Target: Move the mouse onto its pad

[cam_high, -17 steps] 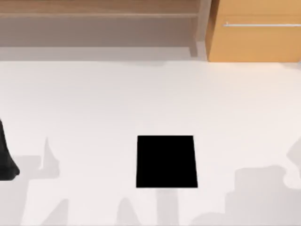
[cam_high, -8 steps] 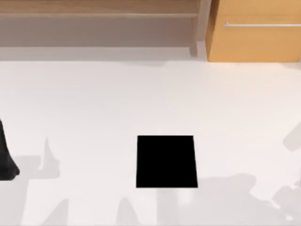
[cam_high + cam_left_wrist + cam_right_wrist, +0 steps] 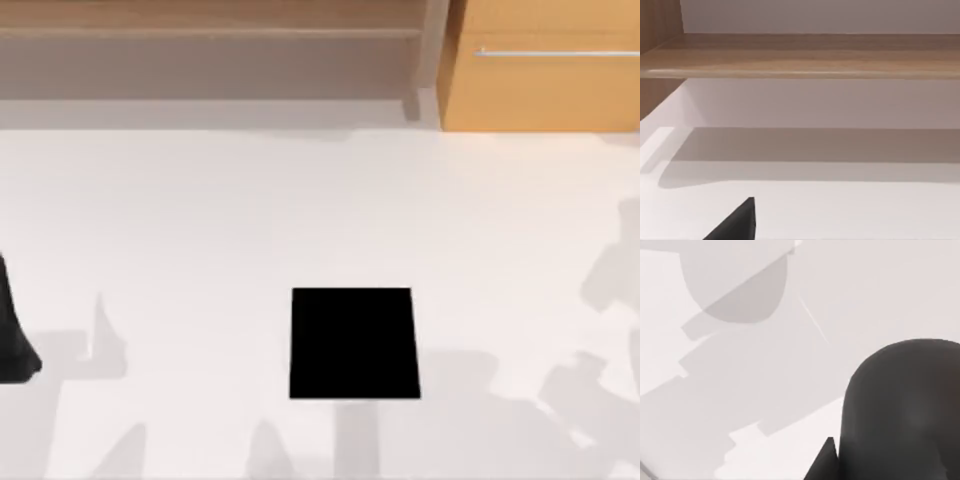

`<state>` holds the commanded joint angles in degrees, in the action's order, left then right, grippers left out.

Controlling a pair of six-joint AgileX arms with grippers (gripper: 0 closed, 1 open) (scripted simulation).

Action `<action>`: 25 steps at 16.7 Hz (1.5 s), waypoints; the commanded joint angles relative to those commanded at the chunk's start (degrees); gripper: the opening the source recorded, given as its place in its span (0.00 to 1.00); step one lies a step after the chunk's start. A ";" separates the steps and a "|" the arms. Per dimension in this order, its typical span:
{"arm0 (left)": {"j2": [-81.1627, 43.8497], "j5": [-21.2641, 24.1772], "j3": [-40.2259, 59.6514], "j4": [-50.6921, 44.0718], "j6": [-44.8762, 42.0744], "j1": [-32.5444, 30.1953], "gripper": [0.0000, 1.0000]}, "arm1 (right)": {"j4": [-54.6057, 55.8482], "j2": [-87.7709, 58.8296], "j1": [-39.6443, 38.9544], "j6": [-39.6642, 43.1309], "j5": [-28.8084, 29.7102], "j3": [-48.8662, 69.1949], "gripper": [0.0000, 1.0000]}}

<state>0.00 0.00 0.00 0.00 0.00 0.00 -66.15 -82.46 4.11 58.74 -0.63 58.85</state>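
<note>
Black pad (image 3: pixel 354 343) lies well right of the left gripper (image 3: pixel 14 340).

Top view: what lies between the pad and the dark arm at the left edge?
Only bare white table between pad and left arm.

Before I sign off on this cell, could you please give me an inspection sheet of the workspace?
Surface: white table, with shadows at its right.
Job's things: pad lies flat near the front centre, its top bare.
Clutter: nothing seen.
Grippers: left arm parked at the table's left edge; the right gripper holds the dark mouse over the white surface.
Cables: nothing seen.
Surroundings: wooden shelf and wooden cabinet behind the table.
</note>
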 joint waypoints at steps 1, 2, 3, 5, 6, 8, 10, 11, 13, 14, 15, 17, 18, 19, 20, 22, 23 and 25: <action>0.00 0.00 0.00 0.00 0.00 0.00 1.00 | -0.33 -2.10 -2.10 3.06 -0.01 2.30 0.00; 0.00 0.00 0.00 0.00 0.00 0.00 1.00 | -0.72 -4.53 -4.51 6.75 -0.02 4.87 0.00; 0.00 0.00 0.00 0.00 0.00 0.00 1.00 | -1.16 -7.18 -7.13 11.02 -0.05 7.61 0.00; 0.00 0.00 0.00 0.00 0.00 0.00 1.00 | -2.14 -13.06 -12.94 21.24 -0.17 13.45 0.00; 0.00 0.00 0.00 0.00 0.00 0.00 1.00 | -2.66 -16.22 -16.06 26.96 -0.26 16.51 0.00; 0.00 0.00 0.00 0.00 0.00 0.00 1.00 | -3.57 -22.57 -22.48 38.85 -0.50 22.68 0.00; 0.00 0.00 0.00 0.00 0.00 0.00 1.00 | -4.13 -28.45 -28.84 50.32 -0.73 28.65 0.00; 0.00 0.00 0.00 0.00 0.00 0.00 1.00 | -4.28 -31.16 -31.91 55.55 -0.83 31.53 0.00; 0.00 0.00 0.00 0.00 0.00 0.00 1.00 | -4.32 -35.89 -37.54 64.45 -0.90 36.88 0.00; 0.00 0.00 0.00 0.00 0.00 0.00 1.00 | -4.21 -37.85 -40.05 68.14 -0.88 39.26 0.00; 0.00 0.00 0.00 0.00 0.00 0.00 1.00 | -4.05 -39.53 -42.30 71.30 -0.83 41.39 0.00; 0.00 0.00 0.00 0.00 0.00 0.00 1.00 | -3.75 -42.06 -45.77 75.98 -0.69 44.73 0.00; 0.00 0.00 0.00 0.00 0.00 0.00 1.00 | -3.63 -42.86 -46.88 77.38 -0.62 45.80 0.00; 0.00 0.00 0.00 0.00 0.00 0.00 1.00 | -3.54 -43.30 -47.54 78.19 -0.58 46.43 0.00; 0.00 0.00 0.00 0.00 0.00 0.00 1.00 | -3.51 -43.43 -47.74 78.44 -0.56 46.62 0.00; 0.00 0.00 0.00 0.00 0.00 0.00 1.00 | -3.51 -43.43 -47.74 78.44 -0.56 46.62 0.00; 0.00 0.00 0.00 0.00 0.00 0.00 1.00 | -3.51 -43.43 -47.74 78.44 -0.56 46.62 0.00; 0.00 0.00 0.00 0.00 0.00 0.00 1.00 | -3.54 -43.23 -47.54 78.30 -0.63 46.42 0.00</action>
<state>0.00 0.00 0.00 0.00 0.00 0.00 -69.69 -125.69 -43.43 137.04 -1.26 105.27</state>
